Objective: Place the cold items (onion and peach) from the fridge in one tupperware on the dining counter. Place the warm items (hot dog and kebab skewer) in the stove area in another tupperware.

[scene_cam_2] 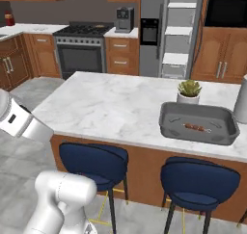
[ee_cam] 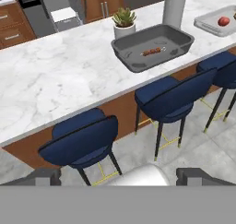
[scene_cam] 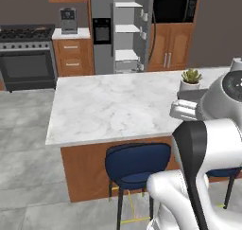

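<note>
While the claw (ee_cam: 120,176) hangs above the floor on the stool side of the dining counter (ee_cam: 55,75), we see its two dark tips set far apart at the bottom of the hand view, jaws wide and nothing between them. Ahead of the claw and to the right, a grey tupperware (ee_cam: 177,36) rests on the marble with the kebab skewer (ee_cam: 152,51) lying on its floor. We also locate the skewer (scene_cam_2: 195,127) in the same tub (scene_cam_2: 166,124) in the right base view. Just beyond the tub stands a potted plant (ee_cam: 123,21), and beside it a tall grey cylinder (ee_cam: 175,6). Further right, a paler second tupperware (ee_cam: 207,22) holds a small red item (ee_cam: 223,21); we take it for the peach, though it is too small to confirm. Three blue stools (ee_cam: 85,142) stand between the claw and the counter. Across the kitchen, the fridge (scene_cam_2: 181,33) stands open, near the stove (scene_cam_2: 81,47).
</note>
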You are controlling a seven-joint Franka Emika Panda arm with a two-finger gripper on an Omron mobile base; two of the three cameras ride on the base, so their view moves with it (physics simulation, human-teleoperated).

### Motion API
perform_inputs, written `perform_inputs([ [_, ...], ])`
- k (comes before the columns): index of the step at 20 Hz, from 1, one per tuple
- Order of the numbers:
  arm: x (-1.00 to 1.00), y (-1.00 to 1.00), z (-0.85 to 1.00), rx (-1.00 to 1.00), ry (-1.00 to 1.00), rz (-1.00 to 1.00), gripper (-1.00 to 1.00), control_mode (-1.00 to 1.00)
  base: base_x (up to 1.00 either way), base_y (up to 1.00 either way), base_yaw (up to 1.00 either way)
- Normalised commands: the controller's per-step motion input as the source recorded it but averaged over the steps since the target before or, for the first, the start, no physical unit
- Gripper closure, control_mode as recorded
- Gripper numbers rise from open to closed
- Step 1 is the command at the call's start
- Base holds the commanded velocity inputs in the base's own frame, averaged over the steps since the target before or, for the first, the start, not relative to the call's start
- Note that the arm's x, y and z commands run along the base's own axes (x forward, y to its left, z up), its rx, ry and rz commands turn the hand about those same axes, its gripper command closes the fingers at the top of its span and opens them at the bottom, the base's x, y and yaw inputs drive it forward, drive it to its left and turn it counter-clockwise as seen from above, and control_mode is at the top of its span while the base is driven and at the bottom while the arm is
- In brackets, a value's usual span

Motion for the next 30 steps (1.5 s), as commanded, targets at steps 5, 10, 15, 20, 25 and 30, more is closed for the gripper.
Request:
perform_inputs([
  [5, 0.00, 0.00, 0.00, 0.00, 0.00, 0.00, -1.00, 1.00, -0.07, 1.00, 0.00],
  [10, 0.00, 0.00, 0.00, 0.00, 0.00, 0.00, -1.00, 1.00, -0.01, 1.00, 0.00],
  [15, 0.00, 0.00, 0.00, 0.00, 0.00, 0.00, -1.00, 1.00, 0.00, 1.00, 0.00],
  [20, 0.00, 0.00, 0.00, 0.00, 0.00, 0.00, -1.00, 1.00, 0.15, 1.00, -0.01],
  [25, 0.00, 0.00, 0.00, 0.00, 0.00, 0.00, -1.00, 1.00, 0.50, 1.00, -0.10],
  [30, 0.00, 0.00, 0.00, 0.00, 0.00, 0.00, -1.00, 1.00, 0.85, 1.00, -0.21],
])
